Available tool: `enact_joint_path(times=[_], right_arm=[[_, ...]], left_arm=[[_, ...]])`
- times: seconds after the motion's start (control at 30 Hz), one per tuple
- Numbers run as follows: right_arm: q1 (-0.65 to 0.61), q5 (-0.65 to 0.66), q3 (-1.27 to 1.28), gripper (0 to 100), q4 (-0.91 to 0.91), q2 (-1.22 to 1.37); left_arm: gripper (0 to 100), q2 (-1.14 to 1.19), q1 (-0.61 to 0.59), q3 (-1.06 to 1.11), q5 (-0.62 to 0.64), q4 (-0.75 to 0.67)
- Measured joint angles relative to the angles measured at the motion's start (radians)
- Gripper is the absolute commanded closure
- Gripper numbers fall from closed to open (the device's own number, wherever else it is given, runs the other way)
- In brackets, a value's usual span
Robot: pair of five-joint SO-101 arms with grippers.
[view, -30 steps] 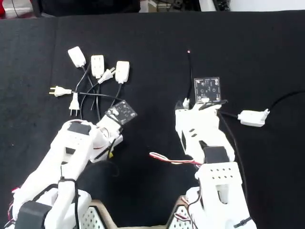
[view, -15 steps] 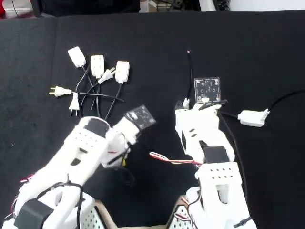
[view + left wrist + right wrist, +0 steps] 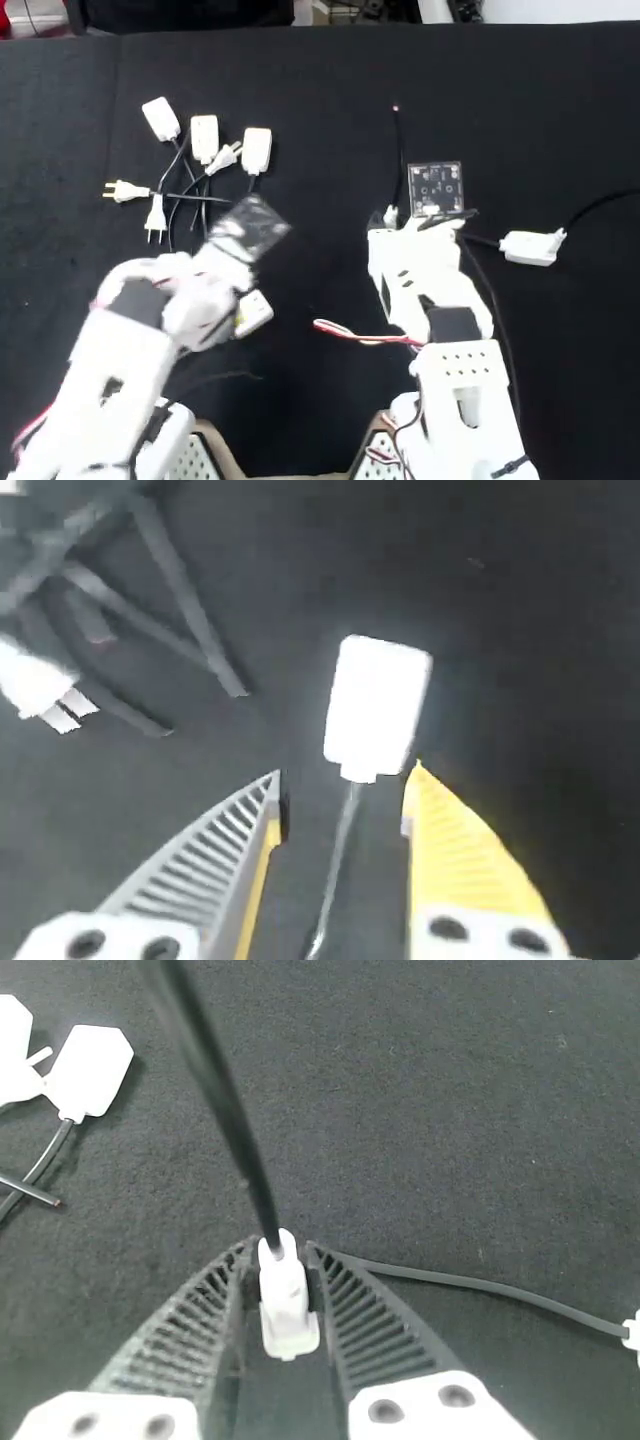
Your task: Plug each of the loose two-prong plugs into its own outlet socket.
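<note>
Left pincer (image 3: 345, 775): wide, holding nothing. A white socket (image 3: 378, 702) lies on the counter (image 3: 540, 600) just ahead of the tips, and its cable (image 3: 335, 860) runs back between the fingers.

Right pincer (image 3: 281, 1250): clamped on a white plug (image 3: 284, 1300), with a black lead (image 3: 215, 1100) running away from it.

High view: sockets (image 3: 204, 138) and loose plugs (image 3: 155, 218) cluster at the far left. One white block (image 3: 530, 247) lies well apart on the right.

Step in hand (my judgement): the left arm secures a socket to receive the held plug.
- Close on the socket body across its long sides, never on the cable.
- Leave the slotted face free and turned toward the right arm.
- Keep the body flat on the counter so it cannot twist when the prongs push in.

Hard to make out:
- The socket's slots can't be seen from the left wrist.
- The held plug's prongs are hidden between the fingers, so its orientation is unknown.
- I cannot tell which socket of the cluster the left pincer faces.
- I cannot tell whether the right-hand block is a socket.
</note>
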Motion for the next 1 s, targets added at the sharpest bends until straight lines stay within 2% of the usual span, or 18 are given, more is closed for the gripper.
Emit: enact_joint_path(times=[0.13, 0.27, 0.37, 0.5, 0.67, 1.0], right_arm=[[-0.071, 0.0, 0.0, 98.5, 0.054, 0.0], [-0.21, 0.0, 0.0, 98.5, 0.086, -0.003], [-0.333, -0.02, 0.037, 98.6, 0.081, -0.003], [-0.47, -0.084, 0.109, 98.6, -0.044, -0.003], [-0.586, -0.097, 0.169, 98.6, -0.212, -0.003], [-0.681, -0.206, 0.173, 98.6, -0.256, -0.003]], left_arm=[[80, -0.203, -0.186, 0.16, -0.051, -0.014], [80, -0.365, -0.396, 0.402, -0.063, -0.112], [80, -0.462, -0.479, 0.52, -0.066, -0.132], [80, -0.563, -0.526, 0.626, -0.068, -0.14], [80, -0.646, -0.571, 0.644, -0.068, -0.123], [80, -0.678, -0.575, 0.655, -0.052, -0.121]])
